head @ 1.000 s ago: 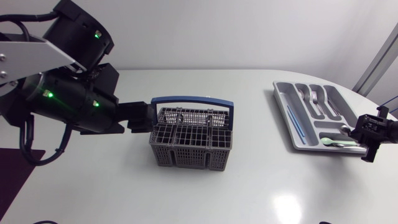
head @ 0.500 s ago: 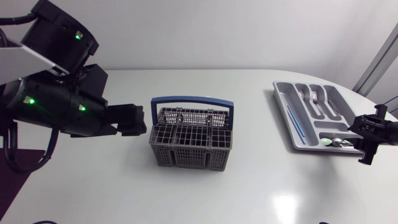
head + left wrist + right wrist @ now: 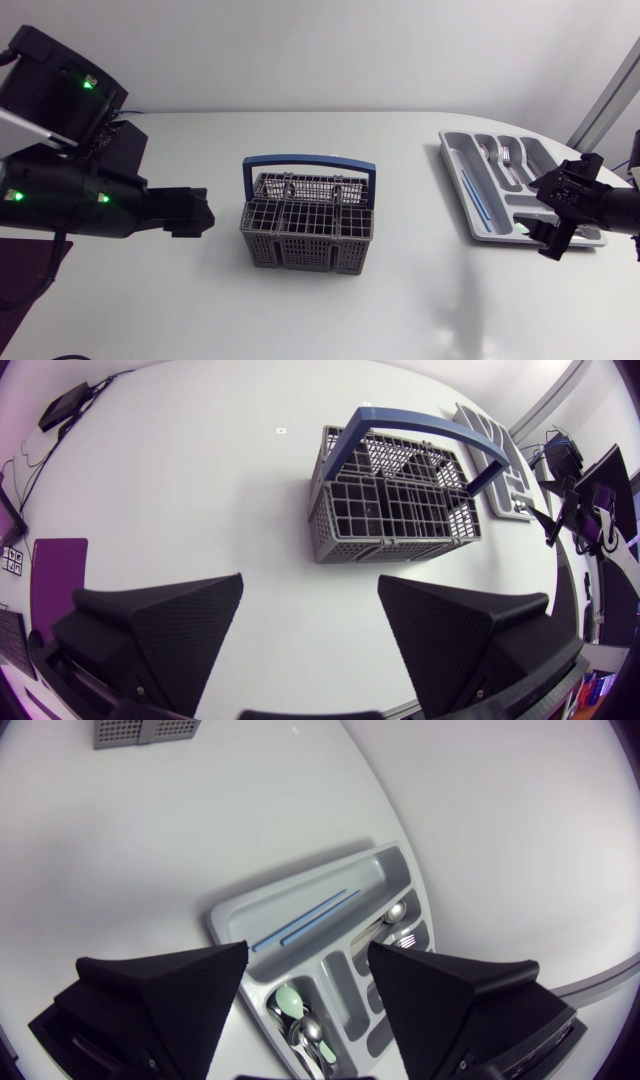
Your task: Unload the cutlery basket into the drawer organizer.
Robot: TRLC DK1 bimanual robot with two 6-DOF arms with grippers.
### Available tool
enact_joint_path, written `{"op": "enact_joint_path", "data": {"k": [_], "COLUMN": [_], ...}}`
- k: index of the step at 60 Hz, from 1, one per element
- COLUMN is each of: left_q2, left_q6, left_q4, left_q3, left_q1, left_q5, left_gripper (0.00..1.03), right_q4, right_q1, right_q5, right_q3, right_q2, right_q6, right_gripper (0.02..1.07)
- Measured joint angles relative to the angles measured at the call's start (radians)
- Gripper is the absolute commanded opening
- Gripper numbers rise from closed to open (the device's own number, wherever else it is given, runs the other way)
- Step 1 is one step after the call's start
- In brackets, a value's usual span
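Note:
The grey cutlery basket (image 3: 308, 225) with its blue handle upright stands mid-table; I see no cutlery in its cells (image 3: 400, 500). The grey drawer organizer (image 3: 456, 160) lies at the far right and holds forks (image 3: 505, 160), spoons (image 3: 300, 1020) and two blue sticks (image 3: 300, 925). My right gripper (image 3: 545, 215) hangs open over the organizer's near end (image 3: 307, 960), with nothing between its fingers. My left gripper (image 3: 203, 212) is open and empty, a short way left of the basket (image 3: 310, 620).
Bare white tabletop (image 3: 420, 290) lies between the basket and the organizer and in front of both. The organizer (image 3: 225, 915) sits close to the table's right edge.
My right gripper has opened and shifted left over the organizer's near end, leaving a spoon in it. My left arm has drawn back to the left, away from the basket.

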Motion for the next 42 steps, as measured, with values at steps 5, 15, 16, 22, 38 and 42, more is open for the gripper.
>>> {"op": "enact_joint_path", "data": {"k": [5,15,16,22,38,42], "left_q2": [-0.022,-0.06,-0.064,-0.092,-0.159,-0.181], "left_q6": [0.012,0.04,0.044,0.065,0.124,0.137], "left_q4": [0.0,0.0,0.0,0.001,0.001,0.002], "left_q3": [-0.023,-0.04,-0.04,-0.053,-0.128,-0.143], "left_q1": [0.001,0.027,0.031,0.053,0.092,0.102], "left_q5": [-0.004,-0.008,-0.008,-0.012,-0.018,-0.019], "left_gripper": [0.97,0.97,0.97,0.98,0.99,0.99], "right_q4": [0.001,0.016,0.017,0.057,0.182,0.185], "right_q1": [0.035,0.08,0.084,0.119,0.254,0.273], "right_q5": [-0.003,-0.003,-0.002,0.022,0.198,0.214], "right_q3": [-0.01,-0.031,-0.033,-0.06,-0.154,-0.168], "right_q2": [-0.038,-0.1,-0.106,-0.156,-0.306,-0.338], "right_q6": [0.079,0.241,0.257,0.366,0.581,0.624], "right_gripper": [1.03,1.03,1.03,1.03,1.03,1.03]}}
